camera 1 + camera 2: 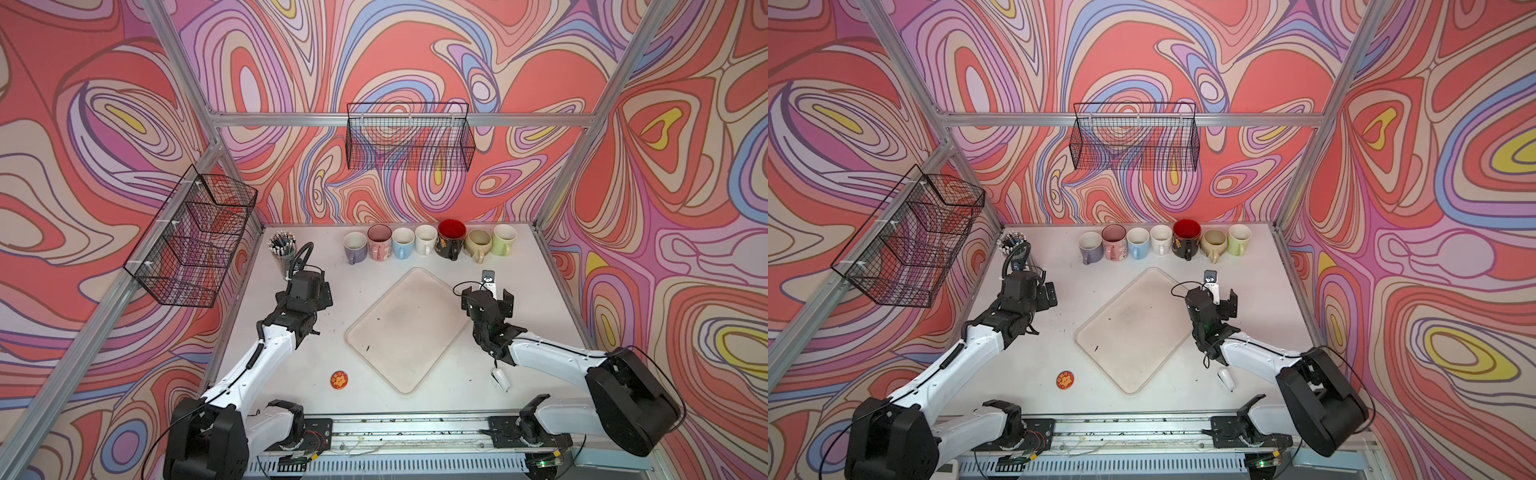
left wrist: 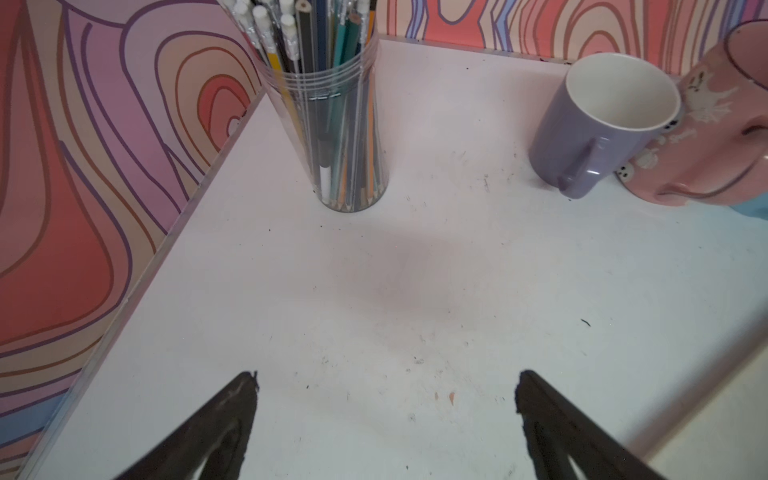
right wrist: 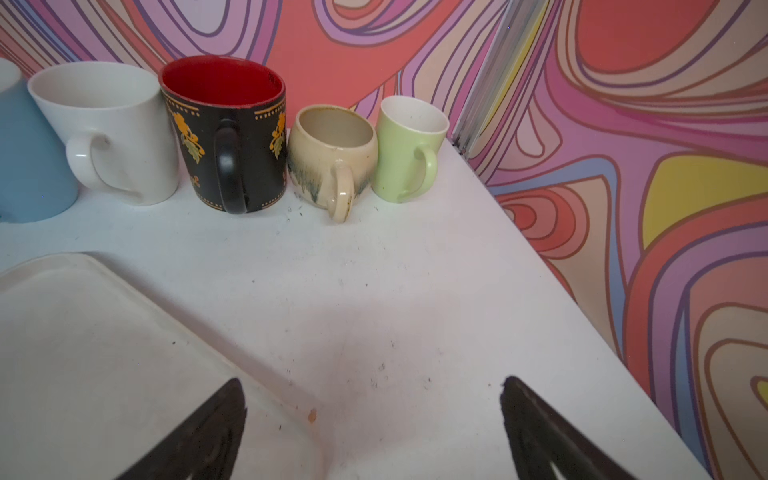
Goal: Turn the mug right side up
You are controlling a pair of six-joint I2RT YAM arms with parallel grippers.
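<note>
Mugs [image 1: 425,240], seven of them, line the table's [image 1: 307,374] far edge in a close row, all mouth up with handles turned toward the near edge. The purple mug [image 1: 354,247] ends the row on the left and stands upright, touching or nearly touching its pink neighbour; the green one closes the row near the far right corner.

The left arm [image 1: 257,361] rises from the near-edge rail, runs up the table's left side and bends at the wrist, so the left gripper [image 2: 386,384] hangs above bare table between the jar [image 1: 283,249] of pencils and the tray [image 1: 409,332]. It points at the far edge. Its jaws are spread wide with nothing between them, well apart from the purple mug.

The right arm [image 1: 552,357] comes in from the near right corner, elbow out to the right and forearm angled inward. The right gripper [image 3: 372,388] sits over the tray's right corner, facing the right half of the row. Its jaws are also spread wide and hold nothing.

The tray lies cornerwise mid-table, bare. A round badge [image 1: 339,379] lies near the near edge, left of the tray.
</note>
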